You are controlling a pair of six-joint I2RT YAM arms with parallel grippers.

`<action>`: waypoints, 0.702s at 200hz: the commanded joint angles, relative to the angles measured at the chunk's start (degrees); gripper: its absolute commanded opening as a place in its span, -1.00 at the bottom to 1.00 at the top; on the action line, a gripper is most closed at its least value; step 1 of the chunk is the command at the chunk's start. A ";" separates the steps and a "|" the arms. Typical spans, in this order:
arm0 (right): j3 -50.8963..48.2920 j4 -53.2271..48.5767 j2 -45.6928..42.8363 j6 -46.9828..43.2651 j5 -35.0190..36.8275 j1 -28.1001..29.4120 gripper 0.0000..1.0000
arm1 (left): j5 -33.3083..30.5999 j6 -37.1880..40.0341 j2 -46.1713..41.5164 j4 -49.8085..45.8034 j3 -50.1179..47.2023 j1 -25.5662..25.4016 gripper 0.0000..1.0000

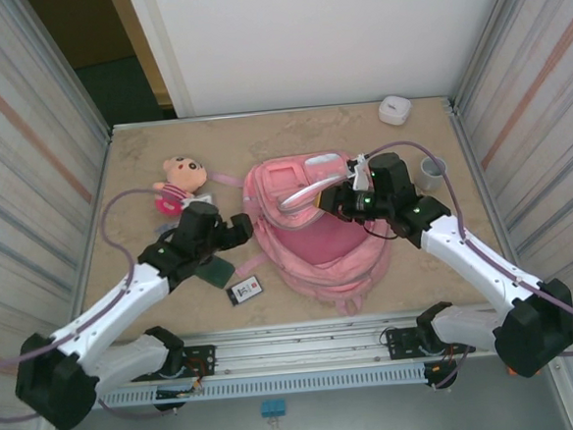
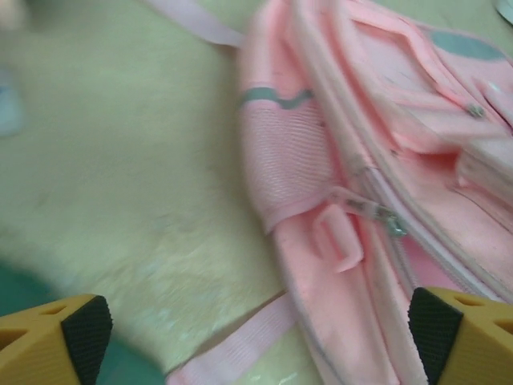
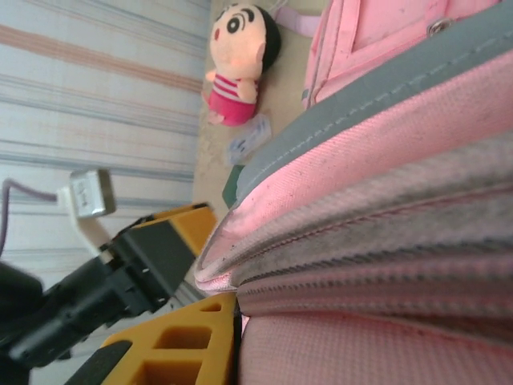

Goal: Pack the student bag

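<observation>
**Right claw pinches bag lip, left claw open beside bag**

Student bag [image 1: 318, 242] lies flat in the middle of the desk [image 1: 291, 136]. Its long axis runs far-to-near, with the top end toward the arm bases. Right claw [image 1: 327, 200] sits over the bag's middle, nearly closed, pinching the raised lip of the main opening. The right wrist view has that grey-edged lip between its pads. Left claw [image 1: 243, 228] is spread wide, holding nothing, just beside the bag's left side, so the bag lies to its right. Plush doll [image 1: 180, 179] and small card [image 1: 245, 291] lie left of the bag, nearer the left arm. Judgement: the left arm fetches an item, then moves right into the lifted mouth.
</observation>
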 commanded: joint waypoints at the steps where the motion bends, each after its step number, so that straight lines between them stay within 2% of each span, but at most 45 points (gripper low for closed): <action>1: 0.88 3.69 0.86 -0.97 5.40 0.78 -0.51 | -6.81 -13.46 -3.27 -19.60 2.74 2.70 0.97; 26: 1.39 2.20 2.41 -1.31 6.38 2.88 0.06 | -1.76 -16.05 -3.54 -23.07 2.70 7.12 0.97; 40: 1.78 -1.57 2.66 -1.84 7.86 3.94 0.24 | -0.54 -17.87 -2.48 -24.52 2.36 9.28 0.97; 57: 0.06 -6.01 1.91 -0.80 11.71 6.19 0.28 | -0.57 -20.70 -0.57 -26.34 1.97 10.74 0.97; 102: -7.44 -9.51 -3.98 2.27 11.79 11.85 0.33 | -0.05 -20.81 7.31 -24.82 1.75 11.17 0.97; 140: -6.21 -15.85 -8.60 -3.05 3.45 11.48 0.39 | 1.32 -20.74 12.41 -21.25 2.06 11.26 0.97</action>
